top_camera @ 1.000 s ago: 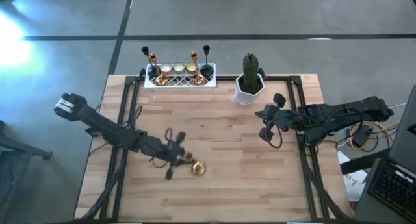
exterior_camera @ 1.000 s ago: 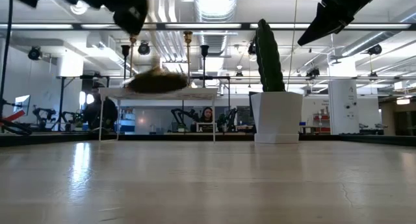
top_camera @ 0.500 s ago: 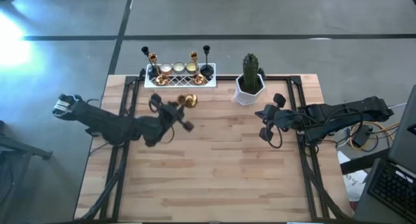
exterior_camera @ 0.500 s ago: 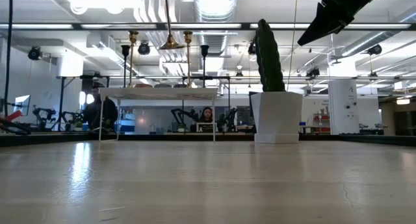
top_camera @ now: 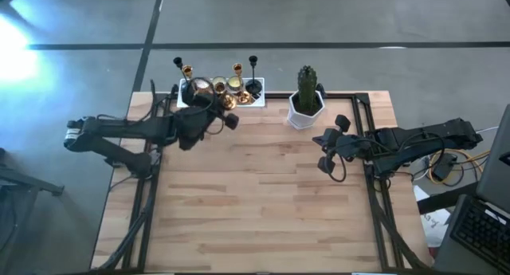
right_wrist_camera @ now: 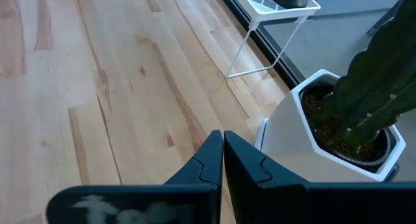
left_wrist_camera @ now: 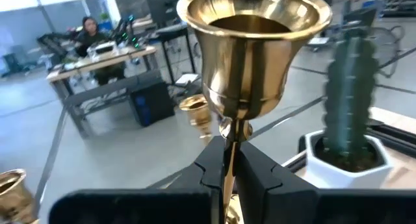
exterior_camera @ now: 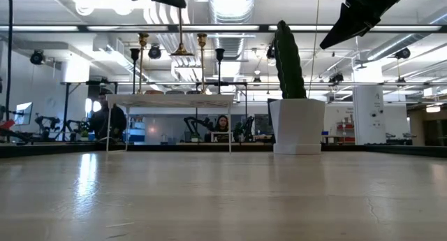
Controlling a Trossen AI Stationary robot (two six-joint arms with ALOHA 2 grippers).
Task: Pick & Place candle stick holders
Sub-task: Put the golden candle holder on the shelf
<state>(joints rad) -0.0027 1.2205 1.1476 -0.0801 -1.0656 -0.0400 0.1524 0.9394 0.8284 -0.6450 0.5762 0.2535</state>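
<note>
My left gripper (top_camera: pixel 220 111) is shut on a shiny gold stemmed candle stick holder (top_camera: pixel 227 102) above the near edge of the white lattice tray (top_camera: pixel 256 100) at the table's far edge. Its cup (left_wrist_camera: pixel 250 49) is uppermost. In the tray stand two slim black holders (top_camera: pixel 253 62), two gold stemmed holders (top_camera: pixel 237 70) and low cream-gold cups (top_camera: pixel 219 86). My right gripper (right_wrist_camera: pixel 222 138) is shut and empty, above the table's right half (top_camera: pixel 319 139), near the cactus pot. My left gripper pinches the gold holder's thin stem (left_wrist_camera: pixel 229 141) between its two fingers, just below the cup. The fingers come level from the table's near left side and lie across the stem. The holder hangs upright and clear, its flared base (exterior_camera: pixel 183 52) above the tray's top.
A white pot with a green cactus (top_camera: pixel 306 97) stands right of the tray at the far edge; it also shows in the low view (exterior_camera: pixel 297 108). Bare wooden table (top_camera: pixel 263 211) lies in front. The room behind holds desks and a seated person (left_wrist_camera: pixel 88 29).
My left gripper has risen from the table's near middle and swung toward the far edge with the gold holder, turning as it went. The holder, low beside the gripper a second ago, now hangs upright at the tray's near edge.
</note>
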